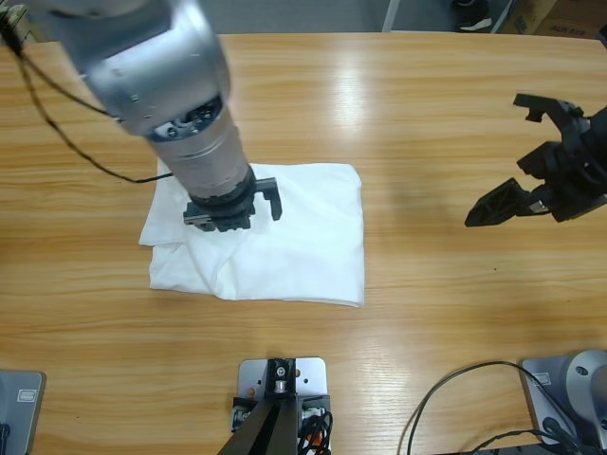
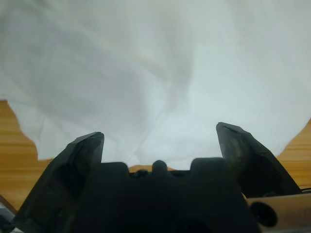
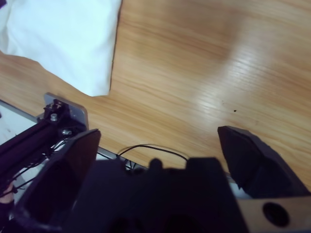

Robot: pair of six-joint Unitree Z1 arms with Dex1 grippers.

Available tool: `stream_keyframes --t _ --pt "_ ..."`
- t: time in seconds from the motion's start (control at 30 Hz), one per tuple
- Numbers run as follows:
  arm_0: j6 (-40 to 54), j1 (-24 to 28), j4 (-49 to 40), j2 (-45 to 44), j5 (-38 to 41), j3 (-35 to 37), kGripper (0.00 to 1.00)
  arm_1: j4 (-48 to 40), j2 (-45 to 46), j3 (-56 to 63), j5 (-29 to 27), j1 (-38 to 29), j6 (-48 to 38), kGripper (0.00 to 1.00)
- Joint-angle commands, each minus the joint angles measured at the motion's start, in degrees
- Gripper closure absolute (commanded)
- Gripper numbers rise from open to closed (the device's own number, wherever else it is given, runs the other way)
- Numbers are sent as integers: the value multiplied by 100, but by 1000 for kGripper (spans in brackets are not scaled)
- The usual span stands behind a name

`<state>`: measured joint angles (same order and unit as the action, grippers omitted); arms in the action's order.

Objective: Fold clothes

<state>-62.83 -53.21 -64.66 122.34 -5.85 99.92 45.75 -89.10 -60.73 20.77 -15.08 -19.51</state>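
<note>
Under L hand (image 1: 248,210): plain white shirt (image 1: 303,246).

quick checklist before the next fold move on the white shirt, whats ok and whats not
1. Left gripper over the white shirt: ok, it sits above the cloth's upper left part.
2. Left jaws open and empty: ok, the left wrist view shows them spread with cloth beyond them, none between.
3. Right gripper out of the way: ok, it hangs open over bare table to the right, apart from the shirt.
4. Shirt lying flat: not ok, its left edge is rumpled with layers sticking out unevenly.
5. Black cable off the cloth: cannot tell, it runs to the shirt's upper left corner behind the arm.
</note>
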Motion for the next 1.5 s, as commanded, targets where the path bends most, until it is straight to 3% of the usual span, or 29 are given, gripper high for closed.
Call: stream_keyframes --t 0.03,0.37,0.4,0.43,0.47,0.73,1.07,1.5 --pt "552 165 -1003 959 22 599 474 -283 14 316 173 256 89 0" --pt "863 167 -1386 1226 13 1016 491 -322 43 253 173 295 70 4" --pt "879 168 -1442 1244 12 1049 624 -325 52 255 173 295 70 4" --pt "962 168 -1526 1273 -16 1090 899 -341 63 255 173 295 65 4" --pt "1101 167 -1593 1303 -48 1091 1000 -357 80 255 173 295 61 4" --pt "1364 61 -1660 1426 -81 1135 1000 -453 286 334 147 295 -27 9" --pt "981 21 -2404 853 -883 1049 1000 -652 297 541 176 295 -27 9" --pt "9 233 -2657 437 -778 -378 1000 -965 263 923 212 295 -27 9"
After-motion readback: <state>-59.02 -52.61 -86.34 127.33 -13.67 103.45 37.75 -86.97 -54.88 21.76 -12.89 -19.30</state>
